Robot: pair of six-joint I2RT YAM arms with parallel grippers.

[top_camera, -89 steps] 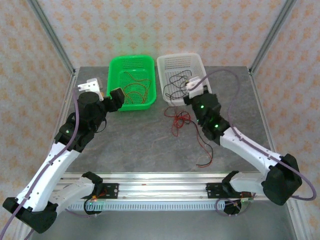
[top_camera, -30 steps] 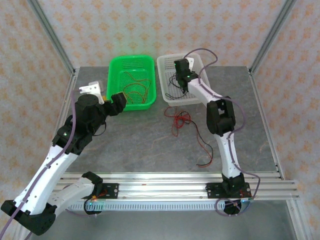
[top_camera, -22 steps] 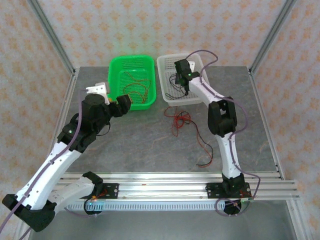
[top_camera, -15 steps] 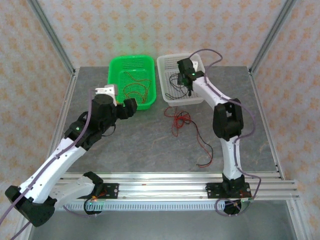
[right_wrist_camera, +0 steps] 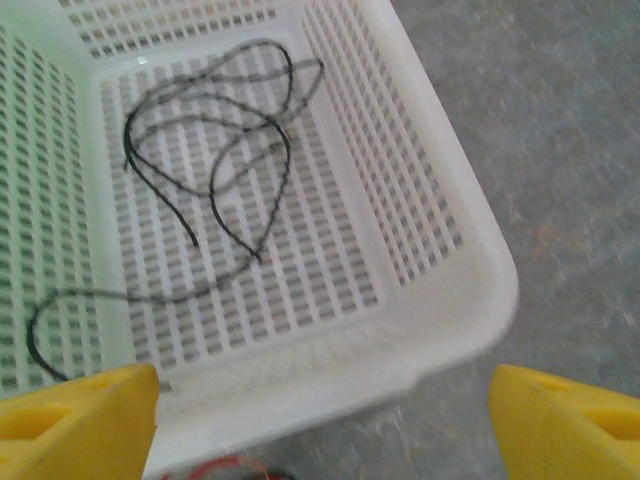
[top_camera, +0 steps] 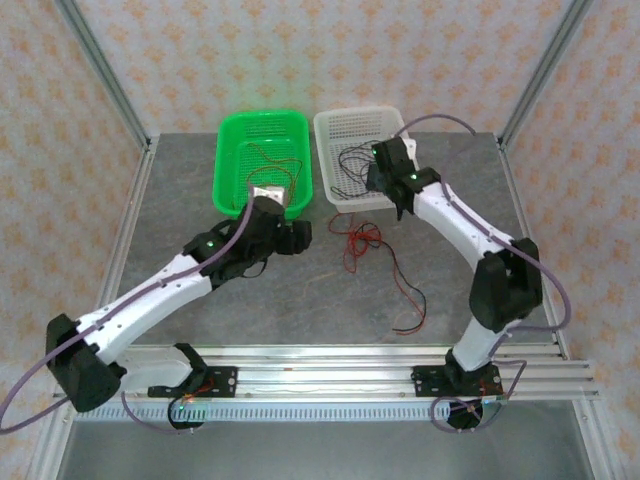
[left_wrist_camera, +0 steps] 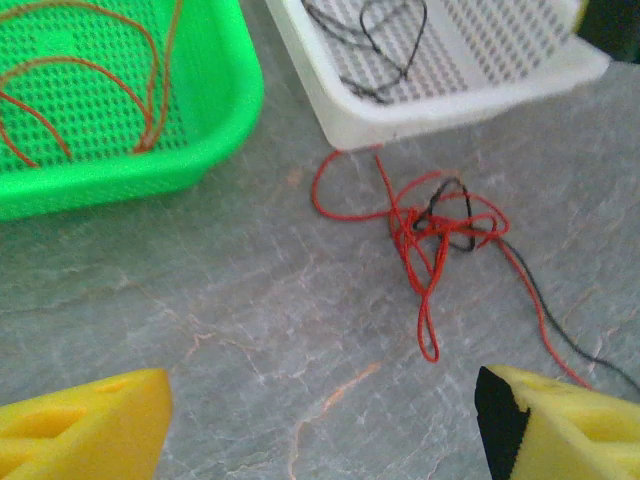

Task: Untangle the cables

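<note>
Tangle: cables (left_wrist_camera: 440, 222) knotted on the bench (left_wrist_camera: 230, 330), just ahead and right of the left end effector (left_wrist_camera: 320, 440).
Better-placed arm: left, I'd say.
Grip: released, empty.

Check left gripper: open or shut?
Open. The left gripper has its yellow fingers far apart, nothing gripped between them; the tangled cables lie untouched on the table.

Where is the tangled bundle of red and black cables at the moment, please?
In the top view the tangle lies on the grey table, just in front of the white basket and to the right of the green basket.
</note>
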